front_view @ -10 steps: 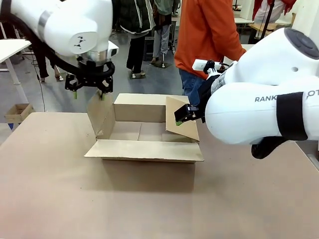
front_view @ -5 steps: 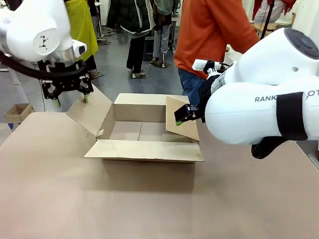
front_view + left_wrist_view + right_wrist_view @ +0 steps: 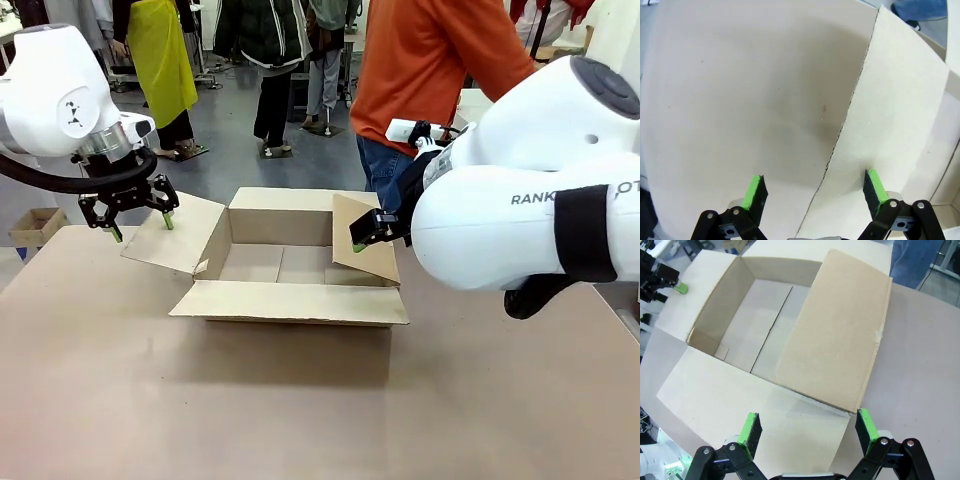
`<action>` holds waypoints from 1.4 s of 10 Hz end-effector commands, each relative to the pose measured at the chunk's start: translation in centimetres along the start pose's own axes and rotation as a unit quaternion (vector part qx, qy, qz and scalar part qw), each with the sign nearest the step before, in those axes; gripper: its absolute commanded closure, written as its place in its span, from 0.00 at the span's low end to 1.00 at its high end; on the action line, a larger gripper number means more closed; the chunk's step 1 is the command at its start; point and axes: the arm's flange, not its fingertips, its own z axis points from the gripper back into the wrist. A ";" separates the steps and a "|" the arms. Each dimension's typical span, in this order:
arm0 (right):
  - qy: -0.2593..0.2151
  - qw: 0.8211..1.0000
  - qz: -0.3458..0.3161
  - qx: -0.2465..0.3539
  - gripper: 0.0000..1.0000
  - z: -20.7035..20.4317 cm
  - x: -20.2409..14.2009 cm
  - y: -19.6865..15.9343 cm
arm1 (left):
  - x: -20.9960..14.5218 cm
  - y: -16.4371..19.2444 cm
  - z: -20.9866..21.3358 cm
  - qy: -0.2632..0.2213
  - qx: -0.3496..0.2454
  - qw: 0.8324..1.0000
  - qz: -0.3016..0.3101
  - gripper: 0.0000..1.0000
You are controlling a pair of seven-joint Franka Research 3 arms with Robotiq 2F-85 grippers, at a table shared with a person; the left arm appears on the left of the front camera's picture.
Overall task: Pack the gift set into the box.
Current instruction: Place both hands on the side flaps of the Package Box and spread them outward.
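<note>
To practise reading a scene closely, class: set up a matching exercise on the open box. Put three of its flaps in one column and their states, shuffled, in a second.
Flaps:
1. left flap
2. right flap
3. near flap

States:
A. folded out flat, toward the robot
B. splayed outward, its edge between the fingers of the left tool
C. raised, leaning in over the box

Pairs: 1-B, 2-C, 3-A

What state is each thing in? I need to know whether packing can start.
box: open, visible floor bare.
left flap: splayed outward.
right flap: leaning inward over the opening.
near flap: folded out flat.
left end effector: open.
right end effector: open.
</note>
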 end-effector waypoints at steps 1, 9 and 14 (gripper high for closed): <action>-0.005 1.000 0.003 -0.002 0.00 0.0 0.1 0.0 | -0.4 -0.9 1.0 -0.012 0.015 1.000 0.004 0.00; 0.131 0.971 0.106 -0.167 0.00 2.7 9.6 5.6 | -0.4 -0.9 1.0 -0.012 0.015 1.000 0.004 0.00; 0.244 0.927 0.079 -0.273 0.00 -7.1 13.3 10.8 | -0.4 -0.9 1.0 -0.012 0.015 1.000 0.004 0.00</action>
